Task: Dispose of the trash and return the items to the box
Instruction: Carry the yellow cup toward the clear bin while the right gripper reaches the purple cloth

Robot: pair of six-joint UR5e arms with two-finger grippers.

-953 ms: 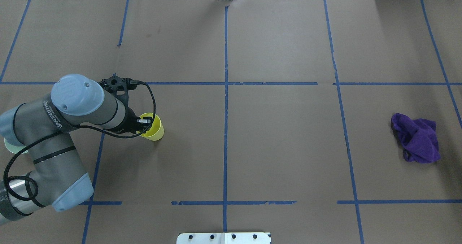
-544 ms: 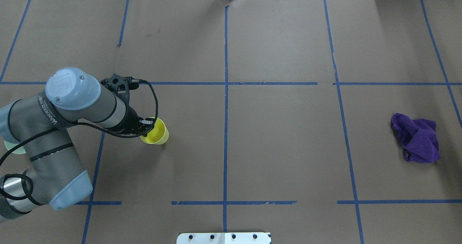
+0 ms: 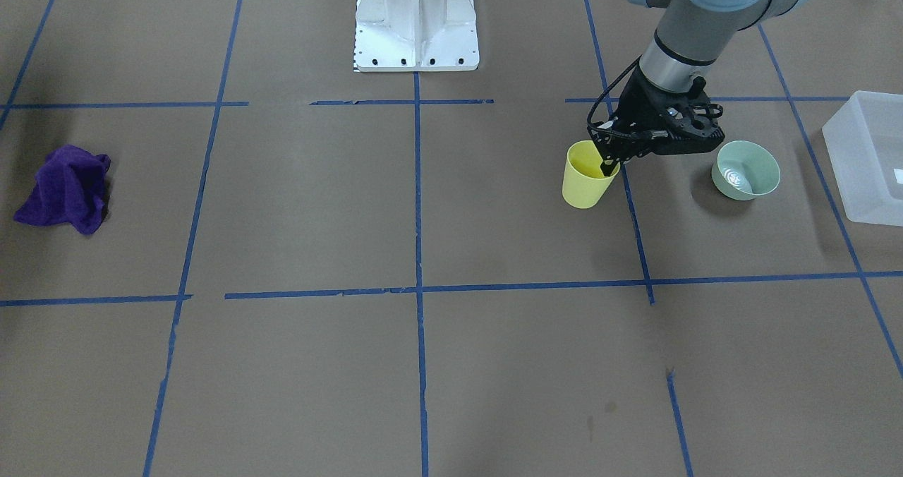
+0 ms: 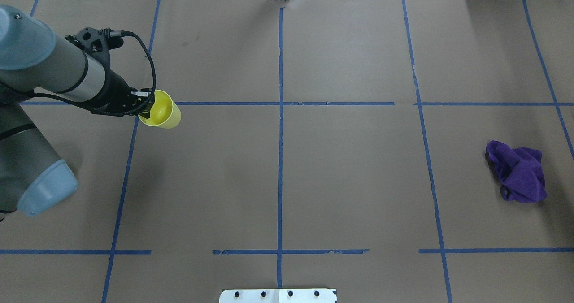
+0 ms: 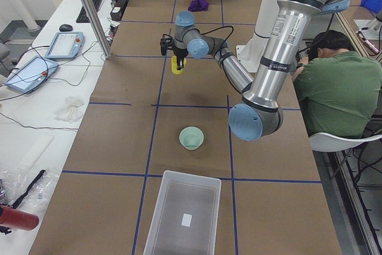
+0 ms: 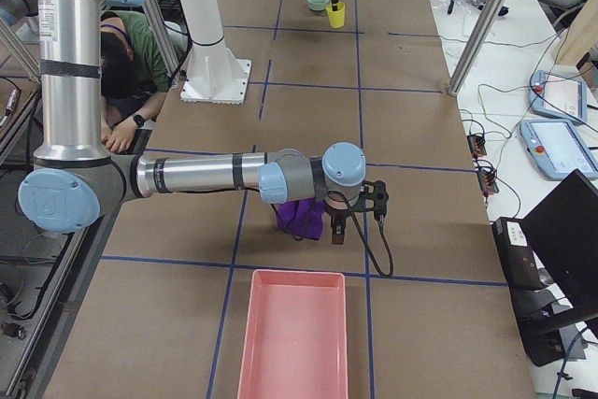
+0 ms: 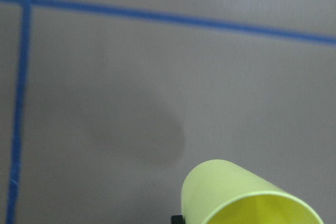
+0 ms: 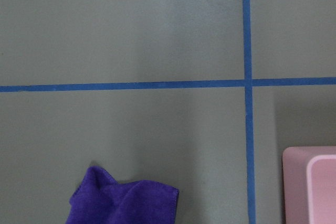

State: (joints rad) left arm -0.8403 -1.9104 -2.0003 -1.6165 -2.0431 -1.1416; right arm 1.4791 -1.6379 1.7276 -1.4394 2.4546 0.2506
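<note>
My left gripper (image 4: 145,104) is shut on the rim of the small yellow cup (image 4: 162,112), one finger inside it, and holds it above the paper; the cup also fills the bottom of the left wrist view (image 7: 236,195). In the front view the gripper (image 3: 608,166) and the cup (image 3: 589,178) stand left of the mint-green bowl (image 3: 765,163), which rests upright on the table. The frosted-white bin (image 3: 857,131) lies beyond the bowl at the table's left end. My right gripper (image 6: 350,217) hangs beside a purple cloth (image 6: 299,217); I cannot tell whether it is open.
The purple cloth (image 4: 518,173) lies crumpled on the right side of the table. A pink tray (image 6: 291,334) lies at the right end, next to the cloth. The robot base (image 3: 416,18) stands at the near middle edge. A seated person (image 5: 331,82) is behind the robot.
My left gripper has lifted the yellow cup and carried it away from the robot and to the left. The bowl's edge beside the left arm no longer shows from overhead.
</note>
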